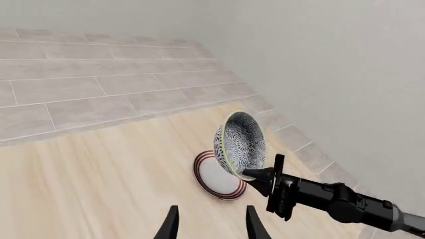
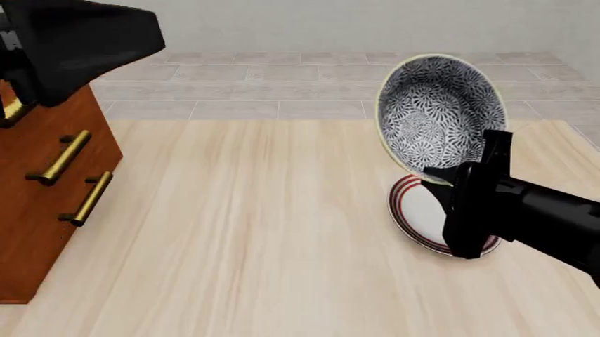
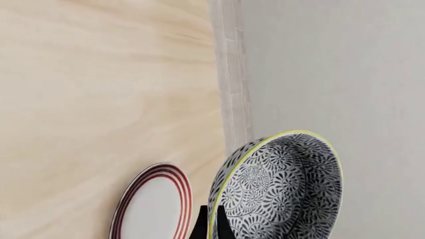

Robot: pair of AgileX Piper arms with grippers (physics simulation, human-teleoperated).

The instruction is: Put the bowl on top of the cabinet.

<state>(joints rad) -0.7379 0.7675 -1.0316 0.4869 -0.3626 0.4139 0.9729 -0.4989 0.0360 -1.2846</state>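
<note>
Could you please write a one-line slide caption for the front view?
Right gripper lifts the floral blue-and-white bowl by its rim above the red-ringed plate, the reddish-brown wooden cabinet waiting far left.

No readable text anywhere you look.

You'll find only pattern, not lettering: floral swirls on the bowl (image 2: 439, 112), red rings on the plate (image 2: 422, 219). The cabinet (image 2: 42, 189) with its brass handles and the black right gripper (image 2: 440, 172) carry no label, brand, number or sign that you can make out.
</note>
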